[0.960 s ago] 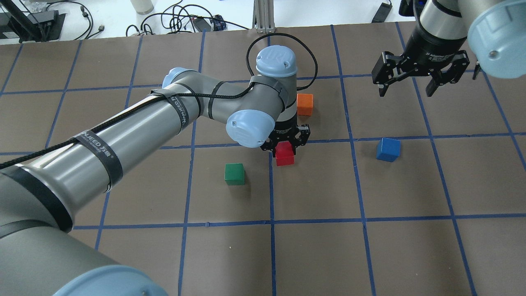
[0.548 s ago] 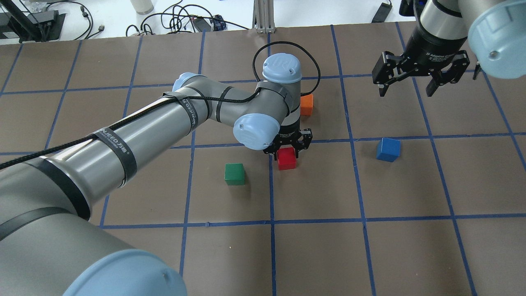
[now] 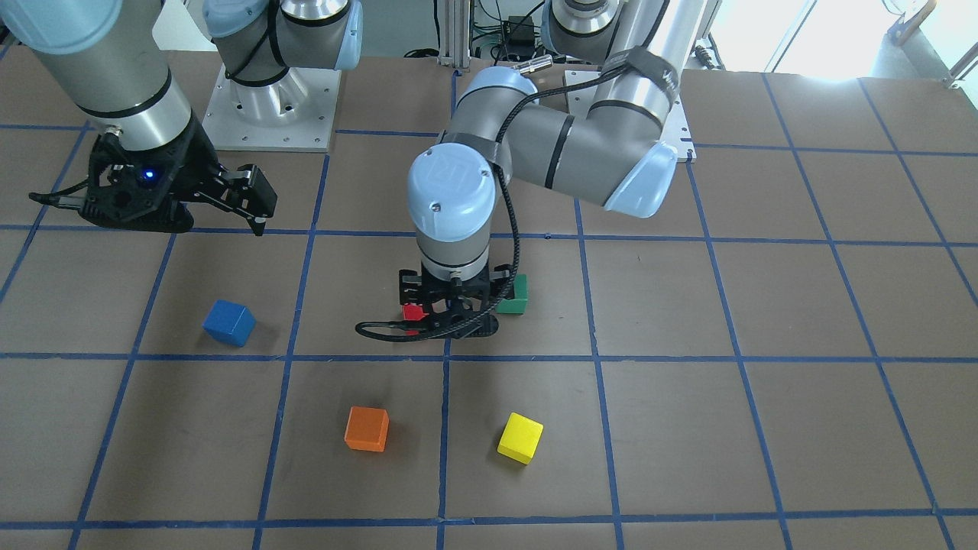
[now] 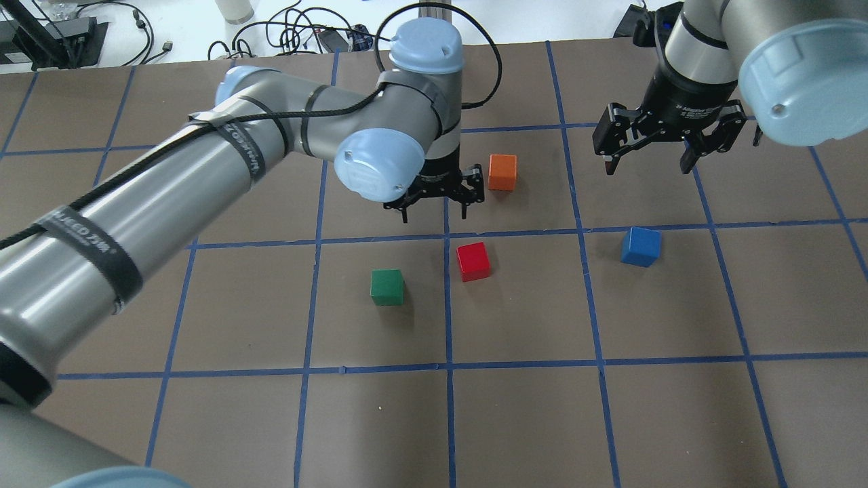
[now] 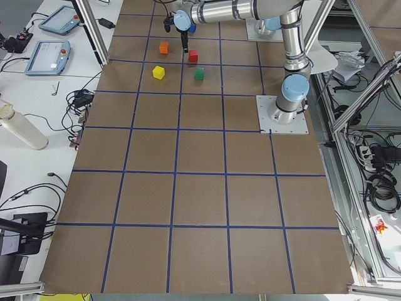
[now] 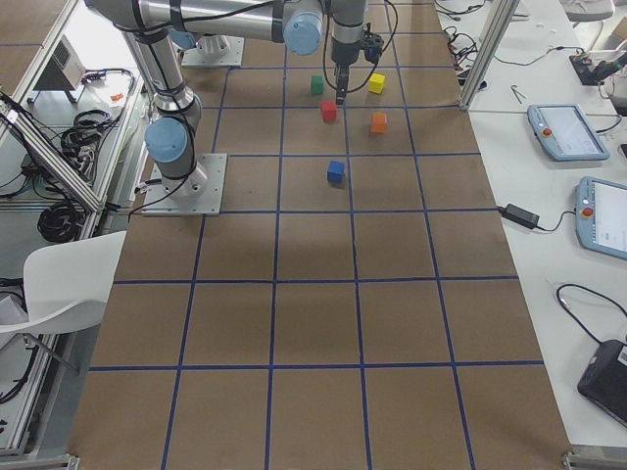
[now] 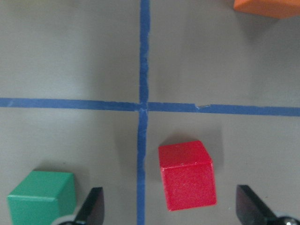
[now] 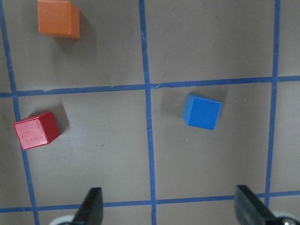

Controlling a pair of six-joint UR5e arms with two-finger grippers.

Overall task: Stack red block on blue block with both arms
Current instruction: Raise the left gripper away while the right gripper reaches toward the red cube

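Note:
The red block (image 4: 472, 261) sits alone on the brown table, just right of a blue tape line. It also shows in the left wrist view (image 7: 187, 176). My left gripper (image 4: 435, 213) is open and empty, raised above the table a little beyond the red block. The blue block (image 4: 640, 246) sits to the right, one grid square over, and shows in the right wrist view (image 8: 202, 111). My right gripper (image 4: 646, 167) is open and empty, hovering above the table beyond the blue block.
A green cube (image 4: 387, 286) sits left of the red block. An orange cube (image 4: 502, 171) sits beyond it, close to the left gripper. A yellow cube (image 3: 520, 438) lies near the orange one, hidden under the left arm in the overhead view.
My left gripper, which was around the red block, has opened, lifted and drawn back toward the far side, leaving the block on the table. My right gripper has shifted slightly left and lower.

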